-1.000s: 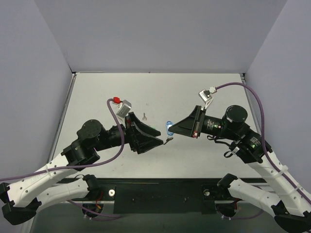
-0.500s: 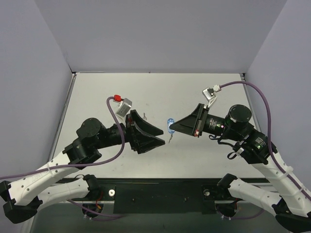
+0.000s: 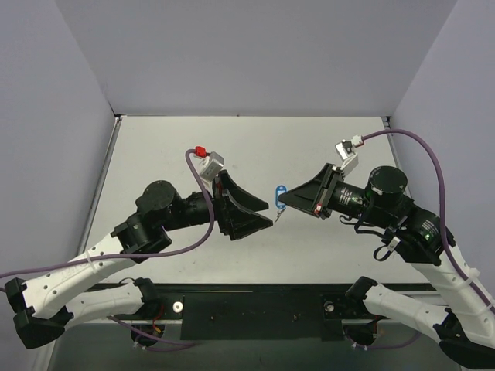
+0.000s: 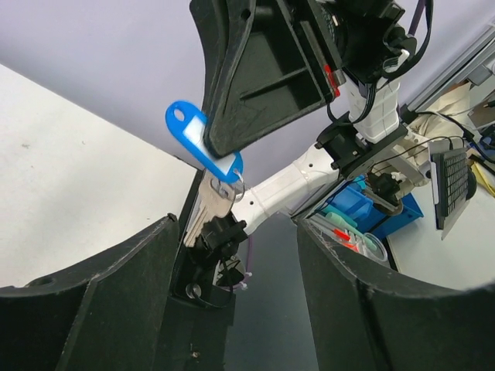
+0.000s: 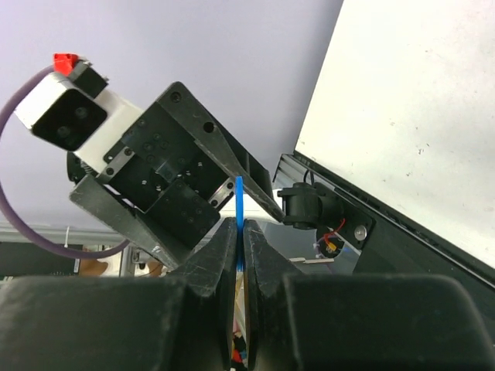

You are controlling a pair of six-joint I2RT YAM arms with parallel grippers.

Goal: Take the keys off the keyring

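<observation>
My right tool (image 3: 280,198) is clamped shut on the keyring (image 3: 281,190), holding it up off the bench (image 3: 155,147), about midway between the two arms. From the right wrist camera I see the blue piece edge-on (image 5: 239,199), pinched flat between the two fingers of that tool (image 5: 238,232).

In the left wrist view the keyring (image 4: 203,144) sticks out below the right tool, and the keys (image 4: 207,213) hang from its lower end on a thin wire loop. They overlap, so I cannot count them.

My left tool (image 3: 269,214) is open, jaws spread wide with nothing gripped. Its fingers (image 4: 93,301) flank the hanging keys, which sit just beside one fingertip; I cannot tell whether they touch.

Off the bench, behind the right arm, there is a blue bin (image 4: 352,215) with a clear tub (image 4: 373,249) just in front. The contents of both are too small to make out.
</observation>
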